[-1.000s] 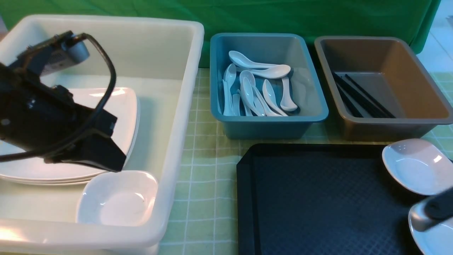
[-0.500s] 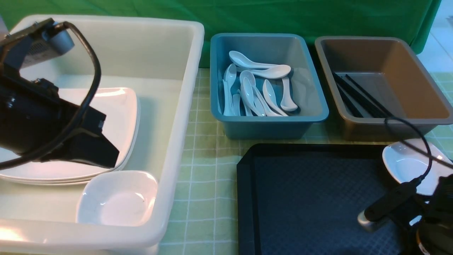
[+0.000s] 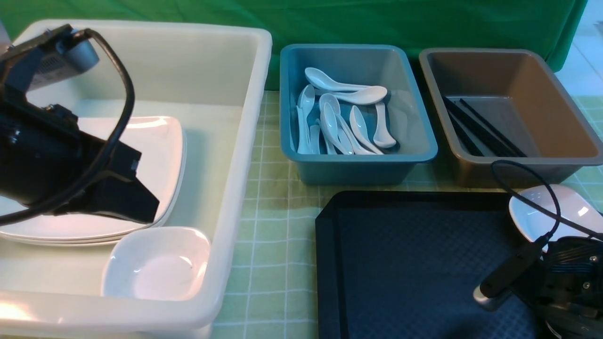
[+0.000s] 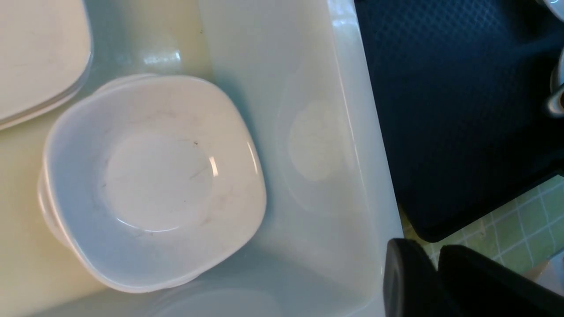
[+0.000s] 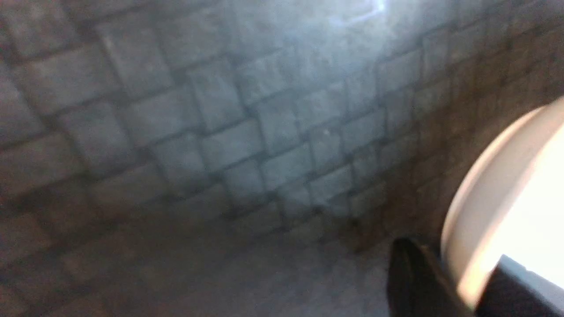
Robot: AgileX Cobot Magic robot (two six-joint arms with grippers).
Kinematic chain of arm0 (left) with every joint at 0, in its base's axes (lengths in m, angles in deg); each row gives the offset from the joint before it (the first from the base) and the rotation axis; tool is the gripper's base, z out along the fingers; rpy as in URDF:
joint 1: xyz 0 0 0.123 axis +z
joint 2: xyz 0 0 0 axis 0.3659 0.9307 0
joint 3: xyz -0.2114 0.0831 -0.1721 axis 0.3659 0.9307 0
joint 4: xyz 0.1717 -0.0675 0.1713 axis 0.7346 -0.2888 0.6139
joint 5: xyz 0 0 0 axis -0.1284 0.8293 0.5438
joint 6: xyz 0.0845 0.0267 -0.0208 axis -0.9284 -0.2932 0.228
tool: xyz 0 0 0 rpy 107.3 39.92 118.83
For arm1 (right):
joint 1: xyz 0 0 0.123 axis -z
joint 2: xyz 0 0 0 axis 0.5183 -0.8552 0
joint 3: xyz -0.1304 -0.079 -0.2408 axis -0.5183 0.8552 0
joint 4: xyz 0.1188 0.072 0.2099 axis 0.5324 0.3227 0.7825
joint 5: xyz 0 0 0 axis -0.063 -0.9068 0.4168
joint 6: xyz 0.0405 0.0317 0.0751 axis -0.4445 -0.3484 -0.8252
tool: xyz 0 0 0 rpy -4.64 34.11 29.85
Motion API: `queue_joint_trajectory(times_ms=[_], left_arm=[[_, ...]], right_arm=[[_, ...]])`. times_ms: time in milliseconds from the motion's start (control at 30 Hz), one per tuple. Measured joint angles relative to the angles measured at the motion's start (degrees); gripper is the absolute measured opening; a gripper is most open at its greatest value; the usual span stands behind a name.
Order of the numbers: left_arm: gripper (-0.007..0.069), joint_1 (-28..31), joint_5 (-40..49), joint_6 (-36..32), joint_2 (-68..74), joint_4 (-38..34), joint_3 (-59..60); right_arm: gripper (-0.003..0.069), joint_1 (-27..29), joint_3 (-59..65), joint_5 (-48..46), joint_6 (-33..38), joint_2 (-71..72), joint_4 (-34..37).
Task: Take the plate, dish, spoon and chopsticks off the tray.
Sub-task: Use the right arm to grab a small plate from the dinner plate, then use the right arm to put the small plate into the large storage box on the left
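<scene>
Dish-clearing step. Right claw (image 5: 454, 257) pinched on dish (image 5: 498, 198) rim, near right corner of tray (image 3: 405, 254). Left claw (image 4: 436, 275) part open, empty, over white tub (image 3: 245, 141). Next, I'd judge: lift level, carry left to tub.

Tray (image 3: 414, 263) matt black plastic, diamond-textured; dish (image 5: 506, 198) glossy, smooth white.

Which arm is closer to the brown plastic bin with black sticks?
Right. The right pincer hangs over the black textured tray by the brown bin; the left pincer is over the white plastic tub.
</scene>
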Motion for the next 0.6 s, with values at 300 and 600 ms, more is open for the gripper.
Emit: queue_joint_trajectory(times_ms=[300, 600], left_arm=[[0.0098, 0.0, -0.4, 0.6, 0.0, 3.3, 0.0], [0.0099, 4.7, -7.5, 5.9, 0.0, 9.7, 0.0]], right_arm=[[0.0026, -6.4, -4.4, -8.9, 4.8, 8.0, 6.8], [0.0026, -18.6, -25.2, -19.1, 8.4, 22.1, 22.6]])
